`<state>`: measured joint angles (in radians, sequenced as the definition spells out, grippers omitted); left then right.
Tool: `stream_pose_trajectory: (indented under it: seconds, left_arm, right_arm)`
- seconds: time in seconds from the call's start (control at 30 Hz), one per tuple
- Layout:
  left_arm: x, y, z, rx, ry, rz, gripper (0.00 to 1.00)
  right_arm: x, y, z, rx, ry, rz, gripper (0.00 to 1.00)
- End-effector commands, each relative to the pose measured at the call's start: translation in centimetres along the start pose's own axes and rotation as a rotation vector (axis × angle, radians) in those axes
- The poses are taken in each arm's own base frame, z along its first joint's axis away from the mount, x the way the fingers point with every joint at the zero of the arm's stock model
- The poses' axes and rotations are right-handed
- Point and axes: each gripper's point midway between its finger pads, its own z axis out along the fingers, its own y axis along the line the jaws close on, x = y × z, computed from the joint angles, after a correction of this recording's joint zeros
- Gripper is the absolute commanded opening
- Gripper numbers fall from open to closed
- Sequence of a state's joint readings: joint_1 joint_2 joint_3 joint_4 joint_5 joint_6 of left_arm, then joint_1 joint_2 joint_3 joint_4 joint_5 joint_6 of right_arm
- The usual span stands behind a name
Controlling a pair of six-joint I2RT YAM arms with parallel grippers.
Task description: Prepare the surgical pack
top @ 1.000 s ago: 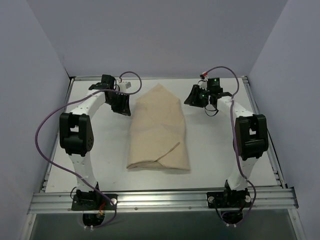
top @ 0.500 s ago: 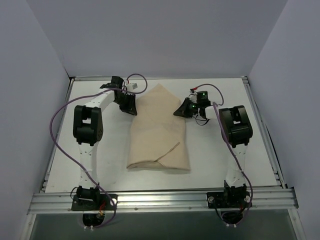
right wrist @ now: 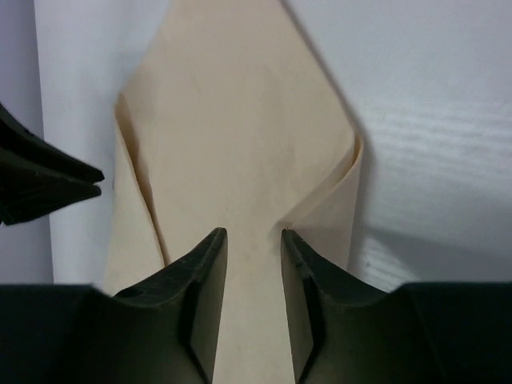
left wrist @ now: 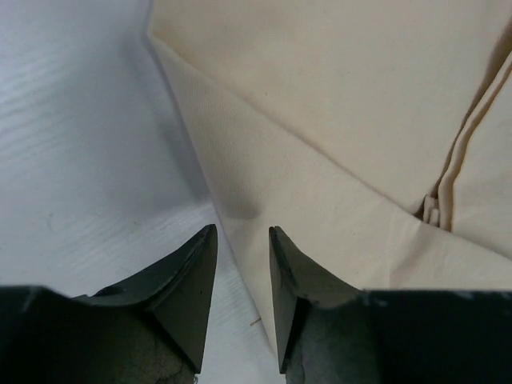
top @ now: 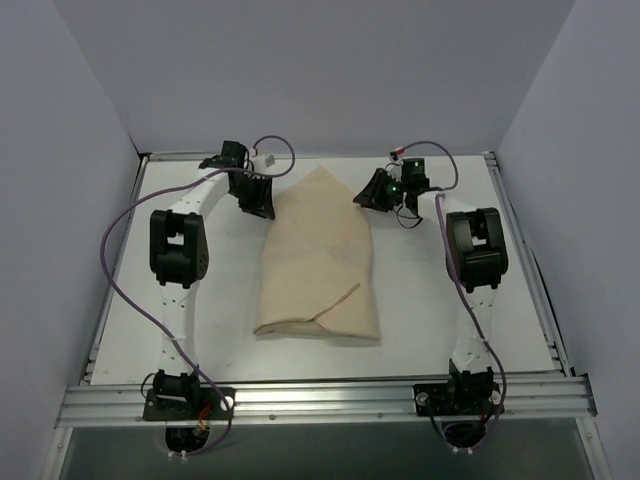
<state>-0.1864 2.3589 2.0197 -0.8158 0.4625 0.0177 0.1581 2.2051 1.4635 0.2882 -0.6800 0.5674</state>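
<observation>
Two arms reach to the far, pointed end of the beige bundle [top: 318, 270], which lies folded in the middle of the table [top: 420, 290], its broad end near and its tip far. On the left, the left gripper [left wrist: 242, 232] hangs over the bundle's left folded edge. Its jaws stand a narrow gap apart with nothing between them, bare table under one finger and cloth under the other. On the right, the right gripper [right wrist: 254, 234] points across the tip from the far right. Its jaws are likewise narrowly parted and clamp nothing, and cloth shows through the gap.
</observation>
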Motion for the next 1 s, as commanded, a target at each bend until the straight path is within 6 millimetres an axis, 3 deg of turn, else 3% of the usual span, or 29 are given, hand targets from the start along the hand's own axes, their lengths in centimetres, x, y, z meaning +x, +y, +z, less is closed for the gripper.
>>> stream_pose_trajectory:
  seconds: [0.0,0.07,0.1,0.13,0.23,0.33,0.57,0.67,0.77,0.9,0.97]
  left_arm:
    - [-7.0,-1.9,-6.1,-0.027,-0.225,0.117,0.43]
    - [-8.5,-1.8,-6.4,-0.042,-0.267,0.124,0.48]
    - [-8.6,-1.5,-5.9,-0.059,-0.264,0.118,0.50]
    - [-8.2,-0.5,-4.3,-0.070,-0.232,0.100,0.51]
    - [-8.2,0.3,-3.6,-0.093,-0.201,0.041,0.51]
    - [-7.1,1.2,-0.9,-0.075,-0.154,0.009,0.52]
    - [-7.2,1.5,1.5,-0.045,-0.147,0.000,0.57]
    - [-7.4,1.5,2.3,-0.034,-0.152,0.011,0.57]
    - [-7.1,1.2,3.2,0.000,-0.141,0.004,0.57]
    - [-6.1,0.7,4.2,0.045,-0.113,-0.012,0.52]
    - [-5.8,0.6,4.5,0.060,-0.105,-0.015,0.44]
  right_arm:
    - [-6.4,1.8,-3.0,0.082,-0.121,-0.114,0.36]
    - [-6.2,-0.1,-2.8,0.164,-0.094,-0.146,0.42]
    - [-6.8,-0.1,-2.7,0.174,-0.095,-0.161,0.43]
    - [-6.2,-1.4,-2.0,0.197,-0.068,-0.173,0.43]
    - [-5.0,-3.0,-1.2,0.231,0.004,-0.168,0.45]
    - [-4.0,-3.9,-0.3,0.227,0.049,-0.162,0.46]
    - [-3.1,-3.8,1.9,0.139,0.070,-0.132,0.46]
    - [-2.7,-3.6,2.5,0.100,0.078,-0.113,0.41]
    - [-2.2,-3.4,2.6,0.080,0.091,-0.109,0.28]
    - [-3.4,-2.8,2.6,0.058,0.055,-0.113,0.13]
    - [-4.1,-2.3,2.6,0.041,0.036,-0.109,0.07]
